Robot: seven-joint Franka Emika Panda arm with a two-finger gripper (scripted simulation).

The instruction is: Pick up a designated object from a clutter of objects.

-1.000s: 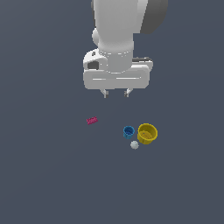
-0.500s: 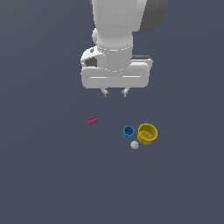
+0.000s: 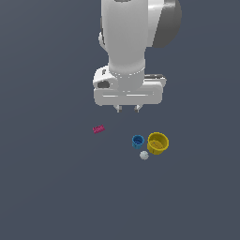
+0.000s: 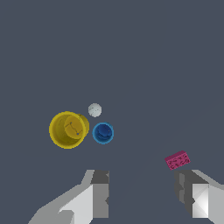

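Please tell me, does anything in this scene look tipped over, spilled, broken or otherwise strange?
Nothing stands out. The yellow cup and the smaller blue cup both stand upright, close together, with the white ball beside them. The pink flat piece lies apart from them. The gripper is open and holds nothing.

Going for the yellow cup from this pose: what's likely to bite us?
1. The blue cup sits right beside the yellow cup, with only a narrow gap. A finger coming down on that side may hit or wedge against it.
2. The white ball lies close to both cups; a nudge would likely send it rolling.
3. The tool hangs open, above and off to the side of the yellow cup, so it needs lateral alignment before descent; a bad offset could tip the cup.
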